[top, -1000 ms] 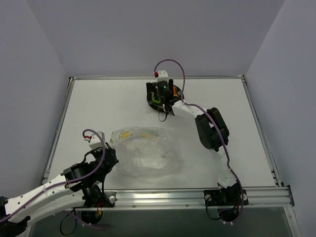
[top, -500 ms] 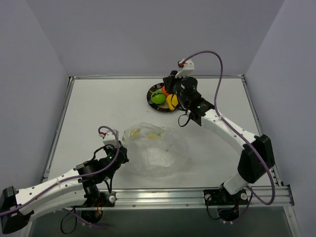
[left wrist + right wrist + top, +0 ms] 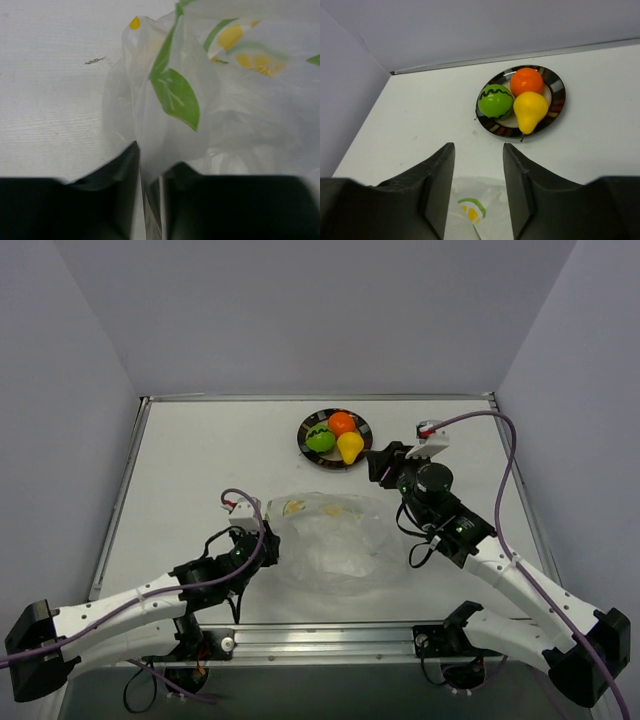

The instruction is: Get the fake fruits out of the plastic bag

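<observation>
The right hand (image 3: 477, 150), open and empty, has backed off the round dark-rimmed plate (image 3: 558, 92) holding all 3 glossy plastic fruits (image 3: 530, 107), so the crinkly transparent bag (image 3: 335, 550) the left hand (image 3: 150, 165) is letting go of looks emptied.

The bag (image 3: 330, 545) is thin clear plastic film, crinkled and shiny where light catches it, with flat printed yellow and green marks. The orange fruit (image 3: 527, 81), pear (image 3: 530, 110) and green fruit (image 3: 495, 100) are smooth, glossy plastic with bright highlights. The plate (image 3: 559, 97) has a glossy, dark patterned rim. The tabletop (image 3: 50, 100) is matt white with a fine grain. The left tool (image 3: 152, 160) and right tool (image 3: 479, 150) have matt black fingers. The rail (image 3: 330, 638) at the near edge is brushed metal.
</observation>
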Action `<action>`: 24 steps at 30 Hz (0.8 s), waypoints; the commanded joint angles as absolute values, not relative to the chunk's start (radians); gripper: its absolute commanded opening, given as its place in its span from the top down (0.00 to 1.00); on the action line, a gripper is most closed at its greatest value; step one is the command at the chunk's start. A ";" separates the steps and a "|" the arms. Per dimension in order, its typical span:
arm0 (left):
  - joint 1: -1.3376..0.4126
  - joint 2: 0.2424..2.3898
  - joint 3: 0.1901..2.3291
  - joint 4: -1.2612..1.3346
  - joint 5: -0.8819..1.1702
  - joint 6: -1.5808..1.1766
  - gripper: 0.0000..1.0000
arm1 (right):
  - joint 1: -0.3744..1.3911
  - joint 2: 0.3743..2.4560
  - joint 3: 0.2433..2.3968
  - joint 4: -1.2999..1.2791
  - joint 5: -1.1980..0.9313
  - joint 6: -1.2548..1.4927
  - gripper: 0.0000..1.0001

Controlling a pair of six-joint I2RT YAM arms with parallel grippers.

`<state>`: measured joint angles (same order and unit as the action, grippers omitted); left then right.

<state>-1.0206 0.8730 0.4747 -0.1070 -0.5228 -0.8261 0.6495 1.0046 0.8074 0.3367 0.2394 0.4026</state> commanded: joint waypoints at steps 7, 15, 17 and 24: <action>-1.015 0.675 0.635 -0.337 -0.633 -0.707 0.06 | 0.652 0.844 0.782 0.249 0.362 0.456 0.10; -1.015 0.568 0.848 -0.558 -0.750 -0.574 0.06 | 0.652 0.591 0.744 0.135 0.557 0.480 0.00; -1.015 0.543 0.870 -0.574 -0.752 -0.566 0.06 | 0.650 0.516 0.720 0.112 0.581 0.483 0.00; -1.015 0.529 0.976 -0.618 -0.718 -0.447 0.06 | 0.649 0.399 0.680 0.051 0.675 0.477 0.00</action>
<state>-1.0191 0.5152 0.9157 -0.5575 -0.7147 -0.5415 0.6495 0.4030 0.6933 0.0795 0.6010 0.4751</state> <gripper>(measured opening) 0.942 0.998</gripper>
